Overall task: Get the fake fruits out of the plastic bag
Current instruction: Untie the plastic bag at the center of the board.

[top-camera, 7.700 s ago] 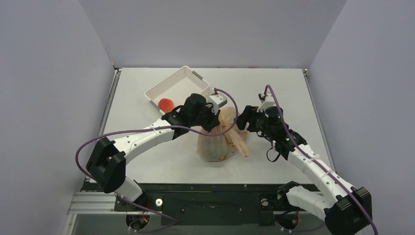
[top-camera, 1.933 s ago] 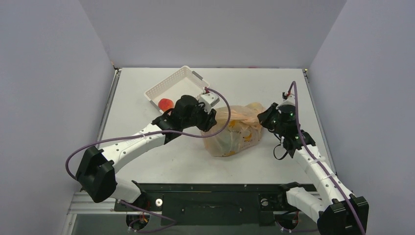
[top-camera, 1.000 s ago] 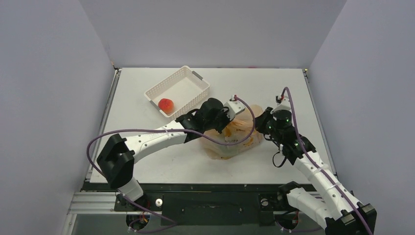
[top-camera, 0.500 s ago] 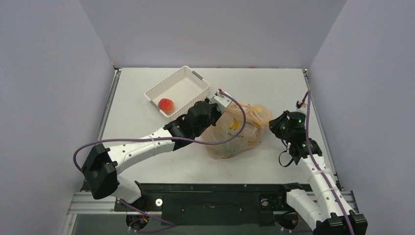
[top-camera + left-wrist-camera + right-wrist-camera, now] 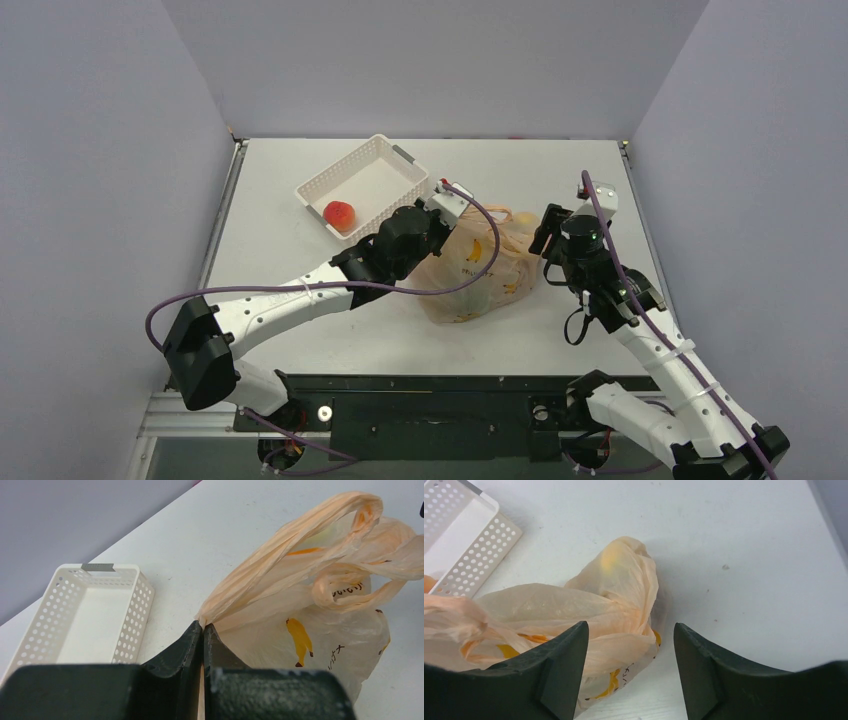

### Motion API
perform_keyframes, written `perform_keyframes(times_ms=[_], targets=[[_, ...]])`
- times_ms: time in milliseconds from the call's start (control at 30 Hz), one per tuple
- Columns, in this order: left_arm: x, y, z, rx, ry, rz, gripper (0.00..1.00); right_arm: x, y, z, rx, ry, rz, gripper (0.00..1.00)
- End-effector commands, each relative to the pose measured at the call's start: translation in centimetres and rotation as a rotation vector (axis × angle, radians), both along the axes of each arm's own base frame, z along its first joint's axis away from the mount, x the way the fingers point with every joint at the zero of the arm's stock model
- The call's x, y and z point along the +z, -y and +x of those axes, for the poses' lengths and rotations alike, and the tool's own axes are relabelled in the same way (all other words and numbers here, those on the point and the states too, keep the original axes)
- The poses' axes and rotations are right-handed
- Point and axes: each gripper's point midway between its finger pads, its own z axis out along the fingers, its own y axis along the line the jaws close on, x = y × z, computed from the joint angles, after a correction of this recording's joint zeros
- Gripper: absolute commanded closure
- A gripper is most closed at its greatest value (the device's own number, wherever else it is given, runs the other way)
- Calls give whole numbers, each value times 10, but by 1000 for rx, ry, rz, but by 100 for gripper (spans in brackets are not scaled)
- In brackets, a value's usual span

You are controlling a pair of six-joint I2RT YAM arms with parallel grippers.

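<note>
The pale-orange plastic bag (image 5: 485, 270) with banana prints lies at the table's middle, bulging. My left gripper (image 5: 440, 222) is shut on the bag's left edge (image 5: 235, 597), just below a loop handle (image 5: 320, 520). My right gripper (image 5: 548, 236) is open and empty, hovering at the bag's right end (image 5: 624, 585). The fake fruits are hidden inside the bag; only a vague yellow shape (image 5: 611, 557) shows through the film. The bag also fills the right half of the left wrist view (image 5: 320, 625).
A white latticed basket (image 5: 362, 184) stands at the back left with an orange-pink peach (image 5: 340, 214) in it; its wall shows in the left wrist view (image 5: 132, 612) and its corner in the right wrist view (image 5: 474, 555).
My right gripper has let go of the bag and moved back in beside its right end, open. My left gripper still holds the bag's left edge and has risen.
</note>
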Motion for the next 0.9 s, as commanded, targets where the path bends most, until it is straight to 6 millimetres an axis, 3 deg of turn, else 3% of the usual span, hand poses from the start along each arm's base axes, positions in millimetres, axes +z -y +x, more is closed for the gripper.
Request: perform_keyframes(times_ms=[0,200,333,600,733,867], targets=[[31,0,-2,11,48,-92,100,28,18,-4,-76,55,-197,39],[31,0,-2,13,48,-95,100,40,-46,-6,220,176,-241,36],[33,-1,-2,16,53,-104,100,38,-68,-1,312,204,-204,35],[41,-4,-6,9,64,-125,100,6,-66,19,289,170,-130,32],[44,-5,-7,7,69,-133,100,0,-69,23,292,158,-111,33],[47,-8,-8,11,77,-139,100,-5,-67,25,261,144,-77,45]])
